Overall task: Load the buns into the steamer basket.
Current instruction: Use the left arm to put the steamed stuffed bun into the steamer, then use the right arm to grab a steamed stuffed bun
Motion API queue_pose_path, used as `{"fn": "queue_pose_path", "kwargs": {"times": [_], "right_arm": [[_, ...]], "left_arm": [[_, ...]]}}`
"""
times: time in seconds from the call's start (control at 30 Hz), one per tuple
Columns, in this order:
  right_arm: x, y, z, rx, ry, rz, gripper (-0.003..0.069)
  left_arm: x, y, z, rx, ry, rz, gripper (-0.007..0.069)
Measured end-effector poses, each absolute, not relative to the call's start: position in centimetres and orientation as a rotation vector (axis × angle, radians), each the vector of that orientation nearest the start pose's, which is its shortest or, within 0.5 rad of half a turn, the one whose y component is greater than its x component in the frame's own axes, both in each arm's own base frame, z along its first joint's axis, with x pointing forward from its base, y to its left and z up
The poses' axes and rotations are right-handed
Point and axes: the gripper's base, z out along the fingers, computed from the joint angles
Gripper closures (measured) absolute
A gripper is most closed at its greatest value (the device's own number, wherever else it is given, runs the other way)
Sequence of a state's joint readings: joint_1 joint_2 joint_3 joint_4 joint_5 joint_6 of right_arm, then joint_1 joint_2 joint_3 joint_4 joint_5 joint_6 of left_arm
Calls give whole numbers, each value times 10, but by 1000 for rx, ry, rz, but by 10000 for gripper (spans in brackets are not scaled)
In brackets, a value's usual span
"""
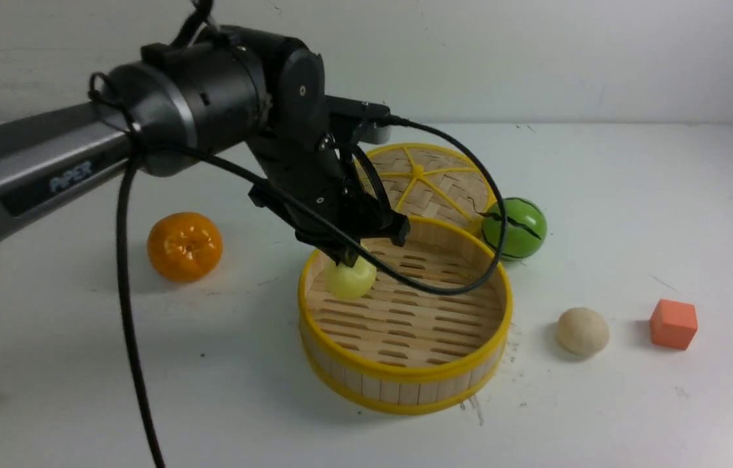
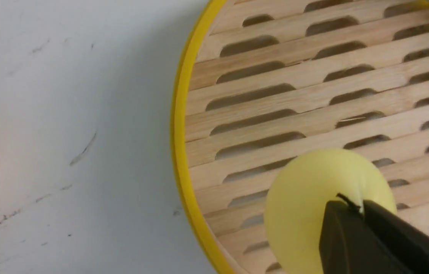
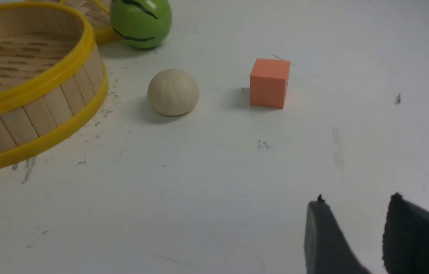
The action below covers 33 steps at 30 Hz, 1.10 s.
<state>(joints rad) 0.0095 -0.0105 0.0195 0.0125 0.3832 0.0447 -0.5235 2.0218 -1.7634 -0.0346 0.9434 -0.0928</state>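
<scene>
Roughly half done, judging by the layout. Far left on the surface (image 1: 47,364): orange tangerine (image 1: 185,246), no part of the job, left alone.

Next across: pale yellow bun (image 1: 350,279) held just above the slatted floor of the steamer basket (image 1: 405,375), close against the left wall, so not yet delivered. Directly above it, left jaws with tips shut on a pinch of it. From the left wrist, tips overlapping the top of the bun. Still gripped.

Behind the basket, woven lid (image 1: 434,182) and green striped ball (image 1: 514,229), neither wanted.

Right of the basket, out on the surface, near its wall but apart from it: cream-beige bun (image 1: 583,331), not yet moved, so the remaining half of the job. Just beyond it, orange cube (image 1: 673,324).

Farthest right, right jaws parted and empty, low over bare surface and well short of that bun. Probably the pair for the second pick, with the whole gap to cover before any closing.
</scene>
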Motion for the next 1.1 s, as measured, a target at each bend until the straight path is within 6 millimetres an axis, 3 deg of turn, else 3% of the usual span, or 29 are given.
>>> {"fn": "queue_pose_path", "kwargs": {"times": [0.17,0.23,0.43,0.57,0.6,0.63,0.67,0.73,0.77,0.83,0.87,0.93,0.97,1.0,1.1], "right_arm": [[52,1,173,41,1876,50,418],[52,1,173,41,1876,50,418],[52,1,173,41,1876,50,418],[52,1,173,41,1876,50,418],[52,1,173,41,1876,50,418],[52,1,173,41,1876,50,418],[52,1,173,41,1876,50,418],[52,1,173,41,1876,50,418],[52,1,173,41,1876,50,418],[52,1,173,41,1876,50,418],[52,1,173,41,1876,50,418],[52,1,173,41,1876,50,418],[52,1,173,41,1876,50,418],[52,1,173,41,1876,50,418],[52,1,173,41,1876,50,418]], "left_arm": [[403,-233,229,534,2705,-193,592],[409,-237,219,535,2714,-189,502],[409,-237,233,507,2712,-199,221],[400,-234,261,498,2724,-221,157],[390,-230,287,491,2707,-250,176],[388,-229,290,489,2704,-257,188],[376,-224,319,479,2663,-300,265],[364,-218,341,470,2619,-336,333],[346,-210,369,457,2558,-393,470],[321,-197,397,442,2481,-446,594],[319,-196,399,438,2469,-453,612],[288,-179,419,411,2368,-504,638],[286,-178,419,409,2362,-506,638],[267,-167,420,396,2321,-519,638],[243,-152,413,399,2264,-521,638]]}}
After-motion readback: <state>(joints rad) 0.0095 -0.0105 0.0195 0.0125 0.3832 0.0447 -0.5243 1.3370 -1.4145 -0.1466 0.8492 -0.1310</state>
